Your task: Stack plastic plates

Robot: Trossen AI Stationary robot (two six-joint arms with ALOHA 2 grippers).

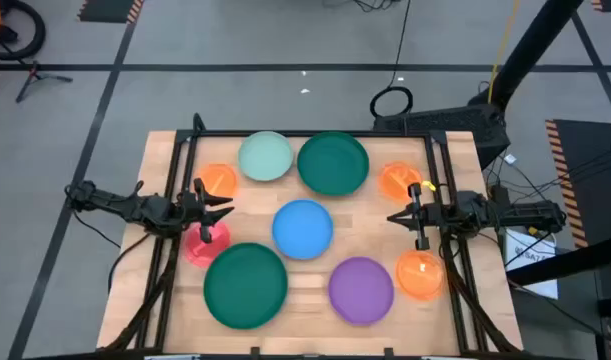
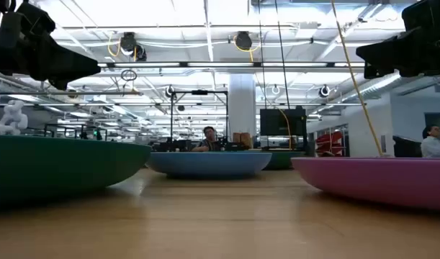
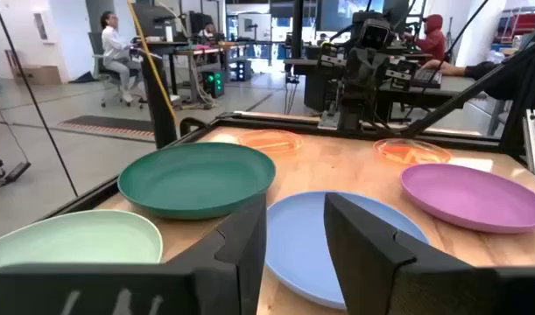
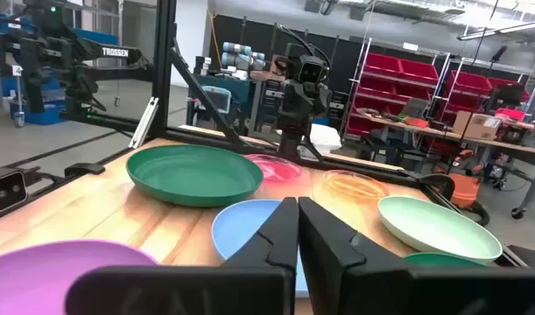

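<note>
Nine plates lie flat on the wooden table. In the high view, mint [image 1: 265, 157] and dark green [image 1: 333, 163] are at the far side. Small orange ones [image 1: 217, 181] [image 1: 400, 181] sit beside them. Blue [image 1: 302, 228] is in the middle. Pink [image 1: 205, 243], a second dark green [image 1: 245, 285], purple [image 1: 361, 290] and a third orange [image 1: 420, 275] are nearer. My left gripper [image 1: 225, 208] [image 3: 293, 249] hovers open at the left, between the left orange plate and the pink one. My right gripper [image 1: 395, 217] [image 4: 298, 227] hovers shut at the right, pointing at the blue plate.
A black frame [image 1: 315, 134] runs around the table's far and side edges. Bare wood [image 1: 310, 280] shows between the near dark green and purple plates. People sit at desks [image 3: 118, 48] in the room beyond the table.
</note>
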